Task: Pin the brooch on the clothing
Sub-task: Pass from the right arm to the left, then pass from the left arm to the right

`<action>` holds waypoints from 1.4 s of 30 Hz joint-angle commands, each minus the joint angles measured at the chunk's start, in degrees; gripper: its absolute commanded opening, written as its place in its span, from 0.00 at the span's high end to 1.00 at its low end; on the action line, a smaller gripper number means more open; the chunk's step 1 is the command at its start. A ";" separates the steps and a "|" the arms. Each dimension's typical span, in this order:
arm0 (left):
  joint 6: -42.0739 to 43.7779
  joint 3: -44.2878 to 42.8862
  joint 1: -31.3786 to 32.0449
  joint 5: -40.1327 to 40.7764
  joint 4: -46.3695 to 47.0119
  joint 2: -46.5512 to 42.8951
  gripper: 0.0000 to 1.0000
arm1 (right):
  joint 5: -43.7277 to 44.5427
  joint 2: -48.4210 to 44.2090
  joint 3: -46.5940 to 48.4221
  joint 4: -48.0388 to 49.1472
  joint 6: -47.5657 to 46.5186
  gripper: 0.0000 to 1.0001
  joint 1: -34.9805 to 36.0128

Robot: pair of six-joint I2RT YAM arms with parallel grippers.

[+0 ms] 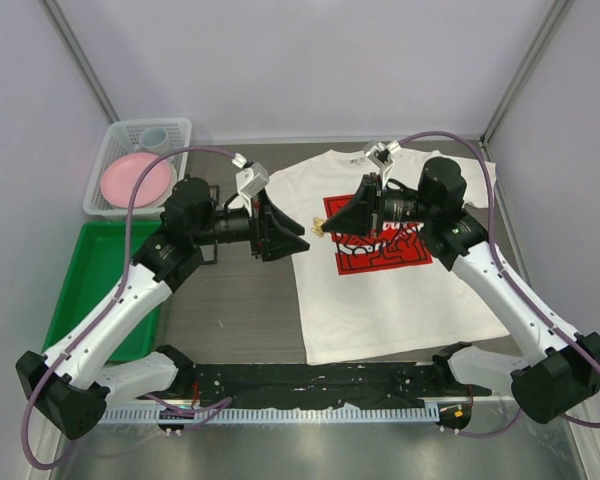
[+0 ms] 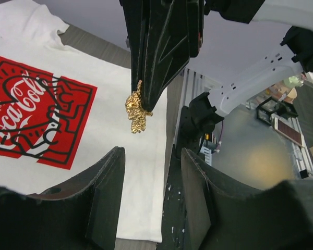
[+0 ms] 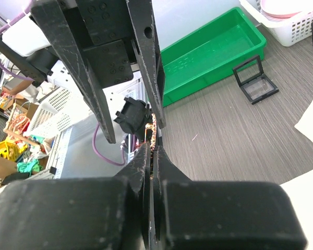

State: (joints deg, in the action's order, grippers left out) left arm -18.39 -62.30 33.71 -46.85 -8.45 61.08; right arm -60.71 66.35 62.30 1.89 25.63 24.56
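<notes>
Small gold filigree brooch (image 2: 137, 112) is pinched at the tips of the R gripper (image 1: 325, 228), whose jaws are closed tight on it. It's held in the air over the white short-sleeved T-shirt w/ red Coca-Cola print (image 1: 380, 300), near the shirt's edge. L gripper (image 1: 302, 237) faces it, jaws partly apart and empty. Brooch is just off its fingertips; can't tell if touching.

Robotics lab; white panel walls (image 1: 310, 60) enclose table (image 1: 240, 310); cluttered storage crates (image 3: 55, 112) beyond.
</notes>
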 commanded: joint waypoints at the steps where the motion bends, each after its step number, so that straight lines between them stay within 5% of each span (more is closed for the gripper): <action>1: -6.74 0.60 -0.23 -0.96 9.84 0.71 0.51 | 0.77 -0.52 -0.08 4.52 1.27 0.99 0.49; 14: -9.02 0.17 -0.14 1.32 11.52 3.70 0.63 | 0.42 -1.22 -1.04 6.28 2.76 0.99 1.02; 17: -9.47 0.34 -0.14 0.80 11.79 4.49 0.72 | 0.41 -1.31 -1.57 7.07 3.38 0.99 1.02; 21: -10.43 0.34 -0.23 0.01 12.05 5.28 1.00 | 0.50 -1.66 -2.45 7.25 3.38 0.98 1.11; 24: -10.44 1.04 -0.40 -1.13 11.00 5.28 1.00 | 0.85 -1.83 -2.19 5.85 3.29 0.83 1.02; 25: -10.44 1.22 -0.49 -1.57 11.00 5.10 1.00 | 1.12 -1.75 -2.10 5.50 3.29 0.72 0.93; 27: -10.52 1.66 -0.84 -2.80 10.91 4.93 1.00 | 1.21 -1.66 -2.01 4.62 3.29 0.68 0.32; 30: -10.70 2.36 -1.28 -3.33 10.82 4.58 1.00 | 1.21 -1.83 -2.01 4.26 2.94 0.69 -0.03; 37: -12.28 2.45 -2.07 -3.51 11.70 4.93 1.00 | 0.50 -2.10 -2.01 2.33 1.09 0.90 -0.12; 42: -13.42 2.45 -2.25 -4.21 12.66 5.45 1.00 | -0.81 -2.10 -1.92 2.15 0.91 0.87 -0.12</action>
State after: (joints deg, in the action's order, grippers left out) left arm -30.17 -59.72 32.12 -50.02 0.62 66.28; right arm -59.51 66.24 59.77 4.03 27.33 24.53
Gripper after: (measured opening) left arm 0.011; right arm 0.099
